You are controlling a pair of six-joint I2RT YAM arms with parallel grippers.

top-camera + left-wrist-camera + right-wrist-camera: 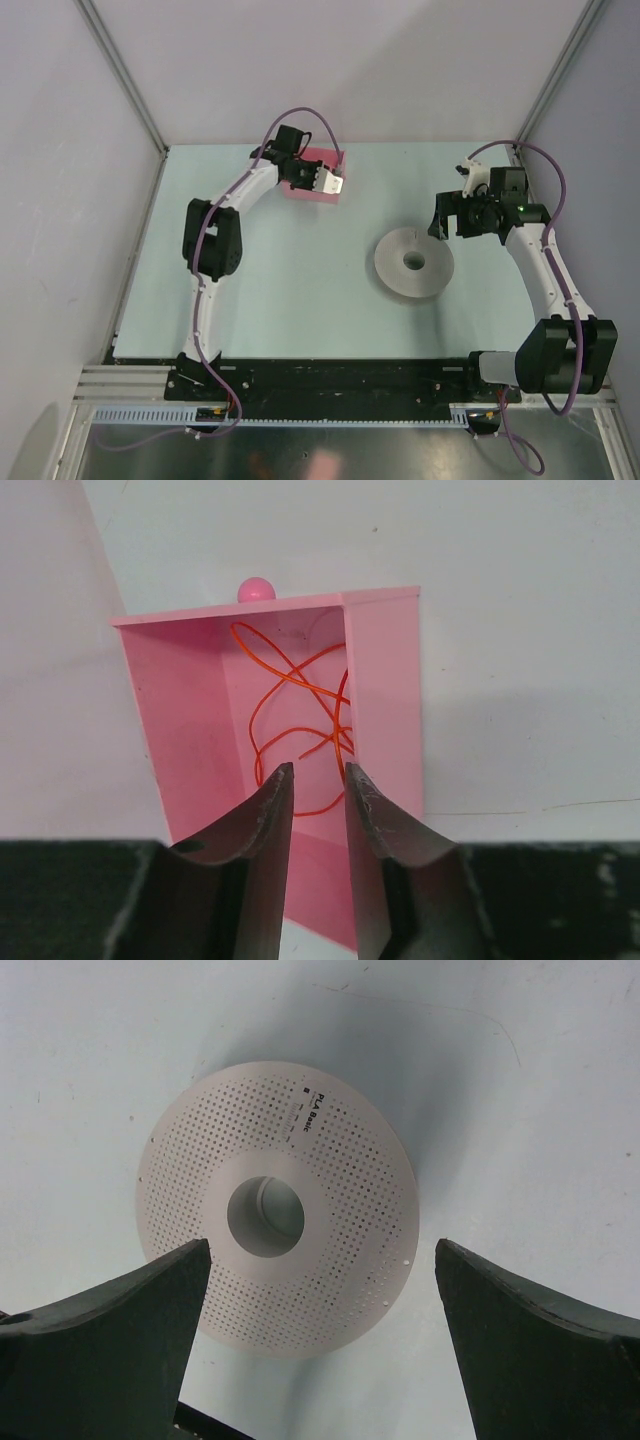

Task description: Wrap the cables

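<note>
Resting on table: perforated white spool, directly ahead of right gripper, spread wide and holding nothing. Ahead of left gripper: open pink box, with thin reddish-orange cables loosely looped inside, just beyond the fingertips. Left gripper parted only narrowly, clamping nothing visible.

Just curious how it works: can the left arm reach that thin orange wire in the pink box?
Probably yes. The left claw sits at the open side of the pink box, jaws slightly apart, with the orange wire loose inside and nothing blocking.
</note>
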